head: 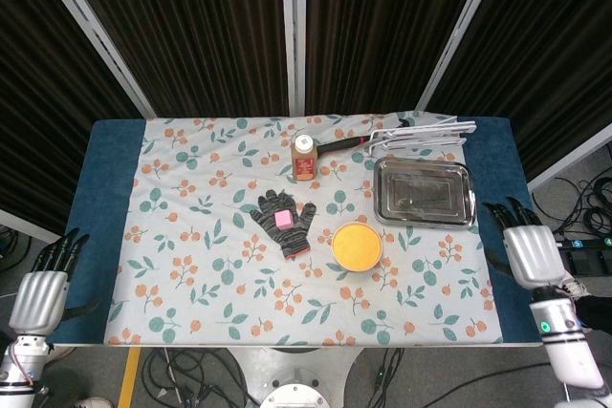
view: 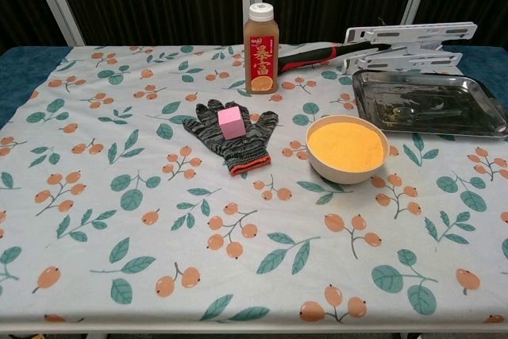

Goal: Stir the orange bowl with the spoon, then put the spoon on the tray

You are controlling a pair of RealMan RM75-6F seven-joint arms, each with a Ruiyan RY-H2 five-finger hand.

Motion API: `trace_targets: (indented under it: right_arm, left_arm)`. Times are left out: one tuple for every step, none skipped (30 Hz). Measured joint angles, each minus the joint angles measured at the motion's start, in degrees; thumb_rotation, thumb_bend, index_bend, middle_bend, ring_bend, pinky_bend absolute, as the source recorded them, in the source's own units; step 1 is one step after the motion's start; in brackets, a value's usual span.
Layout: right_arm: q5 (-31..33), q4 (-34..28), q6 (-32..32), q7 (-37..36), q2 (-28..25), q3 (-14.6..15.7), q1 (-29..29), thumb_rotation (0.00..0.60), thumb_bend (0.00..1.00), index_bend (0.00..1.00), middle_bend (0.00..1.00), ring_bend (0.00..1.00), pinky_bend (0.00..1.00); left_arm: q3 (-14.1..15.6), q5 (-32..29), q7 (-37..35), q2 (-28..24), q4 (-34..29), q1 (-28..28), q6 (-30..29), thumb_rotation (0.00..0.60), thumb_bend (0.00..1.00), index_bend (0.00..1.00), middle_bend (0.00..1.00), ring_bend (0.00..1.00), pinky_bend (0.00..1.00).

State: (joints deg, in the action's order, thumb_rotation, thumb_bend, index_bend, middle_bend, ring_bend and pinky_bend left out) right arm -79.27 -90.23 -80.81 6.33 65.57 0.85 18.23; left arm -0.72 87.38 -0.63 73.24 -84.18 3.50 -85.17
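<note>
Nearest, well to the left of the orange bowl (view: 347, 147) and beside the left edge of the blue table cover (head: 110, 188): left hand (head: 38, 293), seen in the head view only, fingers straight and fanned apart, holding nothing. On the opposite side, to the right of the orange bowl and past the table's right edge: right hand (head: 529, 250), likewise with fingers spread and empty, touching no object. Then the orange bowl itself, upright on the floral tablecloth (view: 119, 196), filled with an even orange surface, nothing standing in it. Left of the orange bowl and slightly further back: dark knit glove (view: 232, 131) lying flat, with a pink cube (view: 231, 123) resting on top of it. Behind the orange bowl to the right, near but apart from it: metal tray (view: 432, 131), flat on the cloth. On the tray floor, only a faint glinting shape that looks like the spoon (view: 406, 105); too indistinct against the reflections to tell how it lies. Behind the orange bowl to the left: juice bottle (view: 261, 49), upright, capped. Furthest back, behind the orange bowl: red-and-black handle (view: 309, 55) lying on the cloth, running toward a white wire rack (view: 409, 41) just beyond the far rim of the tray.
</note>
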Motion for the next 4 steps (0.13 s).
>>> trace_targets:
  right_arm:
    - [-1.51, 0.34, -1.93, -1.82, -0.17, 0.7, -1.41, 0.6, 0.25, 0.02, 0.08, 0.0, 0.06]
    - [-2.91, 0.76, -3.83, -3.47, -0.26, 1.33, -2.82, 0.6, 0.26, 0.02, 0.08, 0.0, 0.06]
    - [-4.63, 1.4, -6.24, -5.39, -0.29, 2.1, -4.69, 0.6, 0.26, 0.02, 0.08, 0.0, 0.06]
    - [-5.8, 1.95, -7.9, -6.57, -0.26, 2.61, -6.05, 0.6, 0.27, 0.02, 0.08, 0.0, 0.06]
  left_arm:
    - [-0.05, 0.04, 0.12, -0.08, -0.13, 0.02, -0.11, 0.6, 0.04, 0.1, 0.1, 0.1, 0.13]
    - [-0.09, 0.07, 0.21, -0.14, -0.24, 0.02, -0.24, 0.6, 0.04, 0.1, 0.1, 0.1, 0.13]
    - [-0.13, 0.1, 0.35, -0.22, -0.38, 0.0, -0.42, 0.6, 0.04, 0.1, 0.1, 0.1, 0.13]
    - [-0.15, 0.14, 0.46, -0.27, -0.49, -0.02, -0.56, 0.6, 0.04, 0.1, 0.1, 0.1, 0.13]
